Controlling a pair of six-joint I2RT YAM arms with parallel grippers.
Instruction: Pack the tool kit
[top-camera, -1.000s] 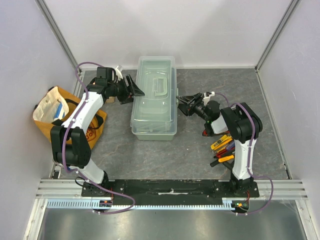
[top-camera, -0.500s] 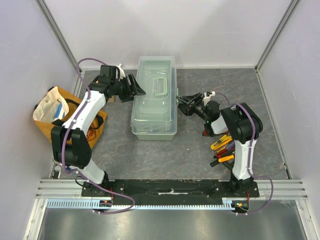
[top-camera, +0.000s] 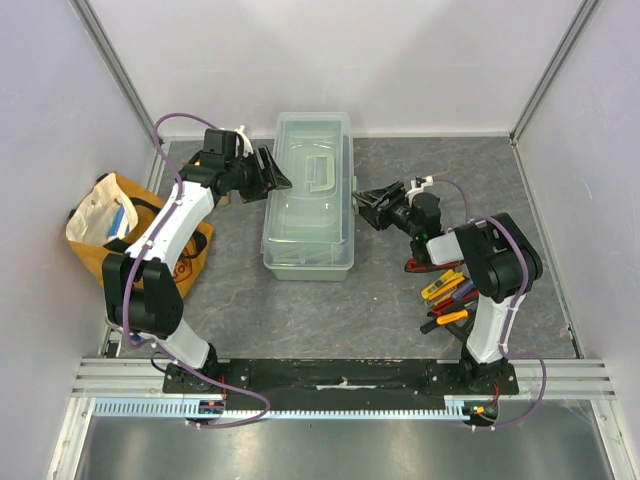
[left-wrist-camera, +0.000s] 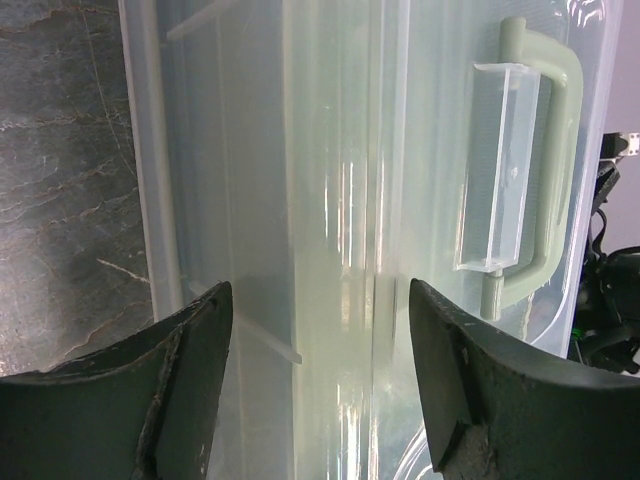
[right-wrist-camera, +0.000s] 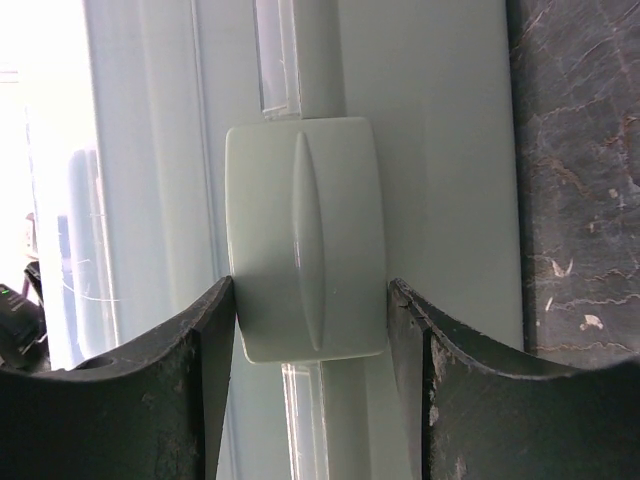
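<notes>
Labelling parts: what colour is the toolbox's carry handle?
Pale sage green; the handle shows best in the left wrist view.

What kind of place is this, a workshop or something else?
Probably a robot lab cell: plain white panels enclose a grey tabletop, and the left arm and right arm are bolted to a rail at its near edge.

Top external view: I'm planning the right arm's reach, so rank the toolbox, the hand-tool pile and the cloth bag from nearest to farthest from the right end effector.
1. Toolbox, just left of the right end effector.
2. Hand-tool pile, on the right, nearer the arm's base.
3. Cloth bag, at the far left edge.
</notes>
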